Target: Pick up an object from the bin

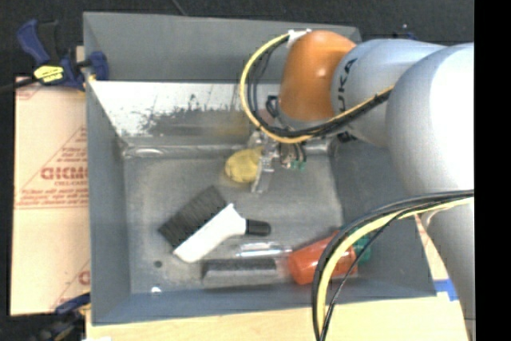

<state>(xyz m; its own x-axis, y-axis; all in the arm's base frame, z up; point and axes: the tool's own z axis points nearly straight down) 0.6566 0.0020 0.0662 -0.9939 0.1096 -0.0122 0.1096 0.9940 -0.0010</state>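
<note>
Yellow lump [241, 167] (soft-looking, roundish) is the obj nearest the tool, so it is prob. the pick. By size: grey bin [104, 196] first, then the arm [399, 116], reaching in from view-right w/ its orange cover [307, 80] over the bin's back half. A brush [206, 229] w/ white handle and black bristles lies diagonal on the floor toward the front, and an orange-tipped tool [313, 261] lies along the front wall; both are well apart from the tool. The gripper [263, 169] hangs near the back wall, but spread or pressed together can't be told. The lump sits just beside it, toward view-left, at about the same depth. It has no marked long axis, so approach angle matters little. A short shift view-left looks needed.
</note>
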